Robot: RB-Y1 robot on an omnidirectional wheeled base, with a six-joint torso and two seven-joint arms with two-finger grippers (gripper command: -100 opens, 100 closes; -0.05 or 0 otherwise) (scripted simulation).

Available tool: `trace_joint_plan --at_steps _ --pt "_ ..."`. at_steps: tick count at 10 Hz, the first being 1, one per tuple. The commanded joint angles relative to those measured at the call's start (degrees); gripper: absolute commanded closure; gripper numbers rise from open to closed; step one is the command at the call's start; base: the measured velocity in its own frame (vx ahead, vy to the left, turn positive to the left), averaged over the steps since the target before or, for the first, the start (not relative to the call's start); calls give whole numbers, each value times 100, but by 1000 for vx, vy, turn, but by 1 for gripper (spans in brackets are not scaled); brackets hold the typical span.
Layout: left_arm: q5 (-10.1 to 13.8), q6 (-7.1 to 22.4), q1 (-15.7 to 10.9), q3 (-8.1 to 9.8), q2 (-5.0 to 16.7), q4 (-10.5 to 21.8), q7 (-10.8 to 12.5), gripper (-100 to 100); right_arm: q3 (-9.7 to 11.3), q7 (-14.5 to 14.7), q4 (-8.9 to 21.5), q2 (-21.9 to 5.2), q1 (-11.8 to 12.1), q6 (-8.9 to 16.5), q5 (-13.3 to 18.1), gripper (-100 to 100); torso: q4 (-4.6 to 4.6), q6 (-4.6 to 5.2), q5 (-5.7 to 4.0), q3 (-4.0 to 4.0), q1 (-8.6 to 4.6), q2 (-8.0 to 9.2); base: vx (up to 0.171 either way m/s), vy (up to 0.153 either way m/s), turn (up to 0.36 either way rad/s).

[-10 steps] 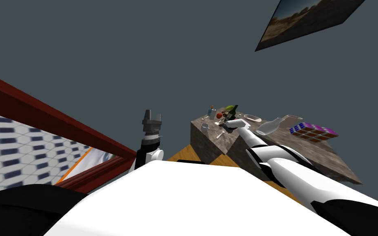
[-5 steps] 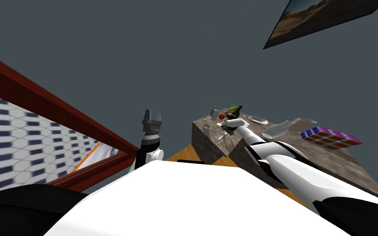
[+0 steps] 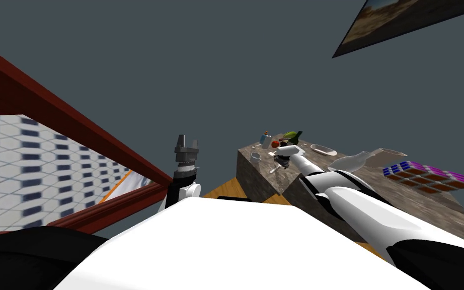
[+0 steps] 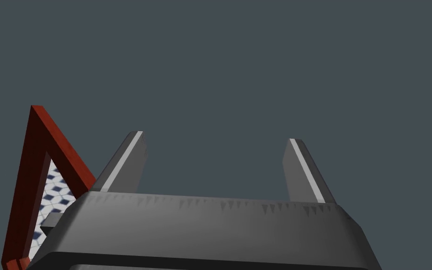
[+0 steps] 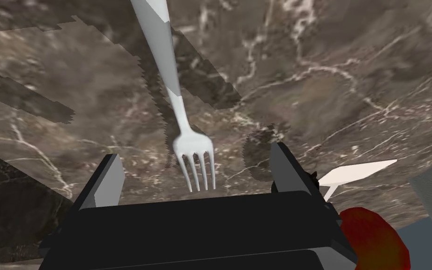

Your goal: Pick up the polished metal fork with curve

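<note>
A pale grey fork (image 5: 182, 117) lies flat on the brown marble table (image 5: 327, 70). Its tines point toward my right gripper (image 5: 194, 152), which stands open just above the table. The tines sit between the two fingers (image 5: 109, 180), untouched, and the handle runs straight away from the hand. In the head view the right gripper (image 3: 282, 160) reaches over the table's near left corner, with the fork (image 3: 275, 169) just below it. My left gripper (image 3: 186, 143) is raised in front of the chest, away from the table, with its fingers (image 4: 130, 154) open and nothing between them.
A red round fruit (image 5: 374, 239) and a flat white blade (image 5: 358, 171) lie close beside the right finger. On the table (image 3: 261, 176) stand a small cup (image 3: 255, 156), a green bottle (image 3: 292, 136), a white dish (image 3: 323, 149), a tipped glass carafe (image 3: 349, 161) and colourful cubes (image 3: 427, 176).
My head view has swung, so the table and window frame sit differently. The right gripper has dropped slightly toward the fork. The left arm has not moved.
</note>
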Motion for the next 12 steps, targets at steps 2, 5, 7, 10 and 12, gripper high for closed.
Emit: trace_joint_plan --at_steps 2,5,7,10,12 --pt "0 0 0 0 0 0 0 0 5 10 6 -1 -4 24 -3 0 0 2 0 0 0 1 0 -3 6" --pt "0 0 -1 0 1 0 0 0 -20 -196 342 127 -35 -174 134 -100 3 -2 -7 10 -33 20 -46 -69 211" --pt "0 0 -1 0 0 0 0 0 -36 -333 567 211 -56 -305 225 -100 3 0 -4 9 -16 16 -41 -44 136" --pt "0 0 0 0 0 0 0 0 -36 -322 461 183 -14 -255 207 100 -1 1 -4 -1 -4 -1 -5 -4 12" --pt "0 0 0 0 0 0 0 0 -36 -319 456 182 -19 -259 208 100 -8 2 -5 -10 -3 -14 0 1 10"
